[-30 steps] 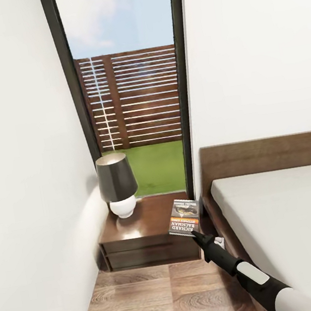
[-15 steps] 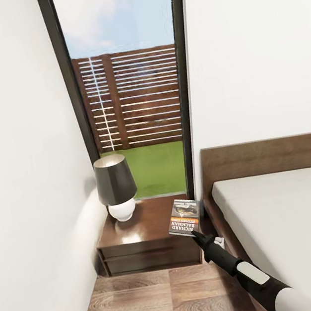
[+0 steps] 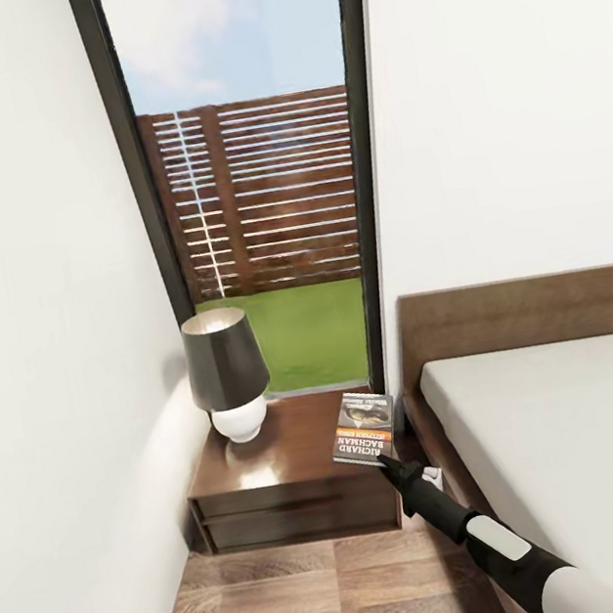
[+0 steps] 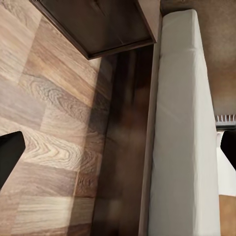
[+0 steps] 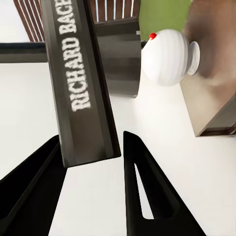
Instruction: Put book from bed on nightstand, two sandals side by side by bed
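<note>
Right tool (image 3: pixel 389 464) clamped on the near edge of the book (image 3: pixel 363 427), holding it tilted in the air, still short of the nightstand (image 3: pixel 299 446). Long axis pointing away toward the window. Lamp (image 3: pixel 226 374) well apart at the far corner. Bed (image 3: pixel 563 424) just beside. Next, probably: keep driving forward to the nightstand, book still held. Left tool: fingers (image 4: pixel 10 155) spread wide, empty.

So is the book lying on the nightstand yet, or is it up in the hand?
Up in the right hand: the book stands tilted in front of the nightstand, pinched by its spine.
</note>
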`<state>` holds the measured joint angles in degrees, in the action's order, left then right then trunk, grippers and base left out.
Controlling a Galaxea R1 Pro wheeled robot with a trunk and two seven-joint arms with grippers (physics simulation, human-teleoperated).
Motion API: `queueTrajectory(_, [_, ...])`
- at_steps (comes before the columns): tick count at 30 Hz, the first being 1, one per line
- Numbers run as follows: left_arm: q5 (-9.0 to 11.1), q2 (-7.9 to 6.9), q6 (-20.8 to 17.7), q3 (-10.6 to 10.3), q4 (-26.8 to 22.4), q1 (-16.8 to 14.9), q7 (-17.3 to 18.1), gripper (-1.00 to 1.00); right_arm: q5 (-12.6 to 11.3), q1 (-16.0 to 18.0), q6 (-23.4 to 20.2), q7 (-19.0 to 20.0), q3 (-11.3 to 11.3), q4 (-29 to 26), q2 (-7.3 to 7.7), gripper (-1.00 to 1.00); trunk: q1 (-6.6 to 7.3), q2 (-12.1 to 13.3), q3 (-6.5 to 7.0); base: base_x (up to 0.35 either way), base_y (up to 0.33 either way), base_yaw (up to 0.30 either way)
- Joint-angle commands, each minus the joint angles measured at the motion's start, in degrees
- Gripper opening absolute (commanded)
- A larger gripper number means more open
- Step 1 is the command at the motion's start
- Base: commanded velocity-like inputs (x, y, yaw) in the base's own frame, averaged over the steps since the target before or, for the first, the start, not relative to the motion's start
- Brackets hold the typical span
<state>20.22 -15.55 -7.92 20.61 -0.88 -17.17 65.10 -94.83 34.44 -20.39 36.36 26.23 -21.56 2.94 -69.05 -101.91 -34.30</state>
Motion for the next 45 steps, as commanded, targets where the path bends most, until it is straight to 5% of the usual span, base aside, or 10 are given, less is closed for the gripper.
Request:
queueTrajectory(1, [-0.1, -0.01, -0.6, 0.3, 0.0, 0.0, 0.2, 1.00, -0.6, 0.0, -0.3, 0.1, 0.3, 0.0, 0.04, -1.00, 0.00, 0.0, -0.06, 0.100, 0.000, 0.000])
queueTrajectory(45, [-0.1, -0.01, -0.6, 0.3, 0.0, 0.0, 0.2, 1.00, -0.6, 0.0, -0.3, 0.0, 0.4, 0.0, 0.04, -1.00, 0.00, 0.0, -0.06, 0.099, 0.000, 0.000])
